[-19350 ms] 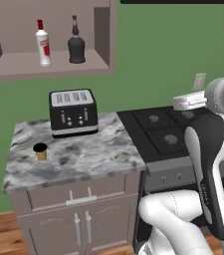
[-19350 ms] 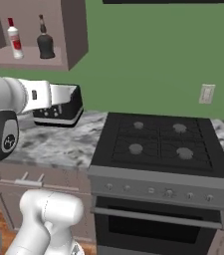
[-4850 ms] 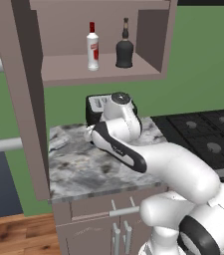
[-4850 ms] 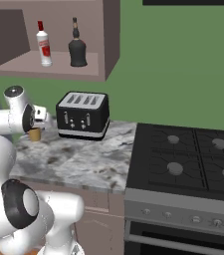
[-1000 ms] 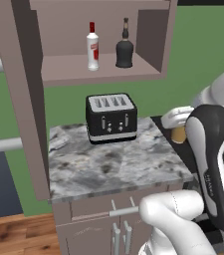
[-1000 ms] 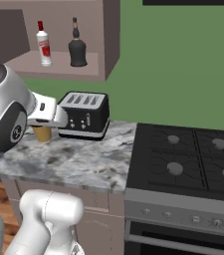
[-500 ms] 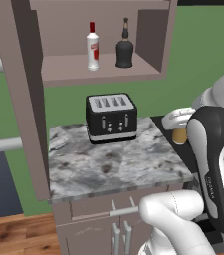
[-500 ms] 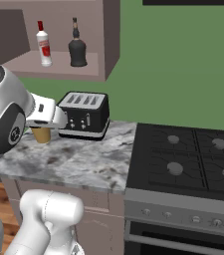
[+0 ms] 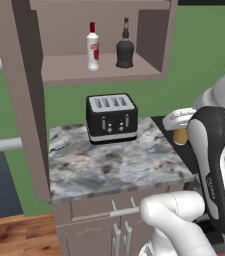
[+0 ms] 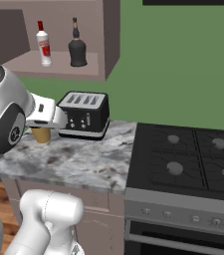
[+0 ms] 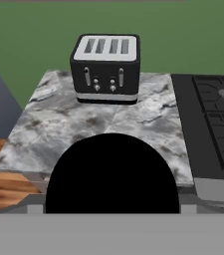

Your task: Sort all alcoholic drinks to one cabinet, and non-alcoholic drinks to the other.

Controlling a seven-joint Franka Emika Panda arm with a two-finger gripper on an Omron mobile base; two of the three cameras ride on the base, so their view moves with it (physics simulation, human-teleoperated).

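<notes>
My gripper (image 9: 180, 130) is shut on the small tan cup (image 9: 180, 136), held in the air in front of the middle of the counter. The right base view has the gripper (image 10: 43, 129) and cup (image 10: 42, 135) left of the toaster. In the hand view the cup's black top (image 11: 112, 174) hides the fingertips. The white bottle with a red label (image 9: 93, 47) and the squat black bottle (image 9: 125, 50) stand upright on the shelf of the open wall cabinet (image 9: 99, 70). Both bottles, white (image 10: 44, 46) and black (image 10: 77, 47), appear again from the right. The other cabinet is out of view.
A black four-slot toaster (image 9: 111, 117) sits at the back of the marble counter (image 9: 109, 167). The cabinet's open door (image 9: 31, 100) juts forward at the left. A black stove (image 10: 188, 159) adjoins the counter on the right. Drawer units (image 9: 119, 212) lie below.
The base has driven closer to the cabinet. The cup, once standing on the counter, was taken hold of and lifted. Over the last second it has barely moved.
</notes>
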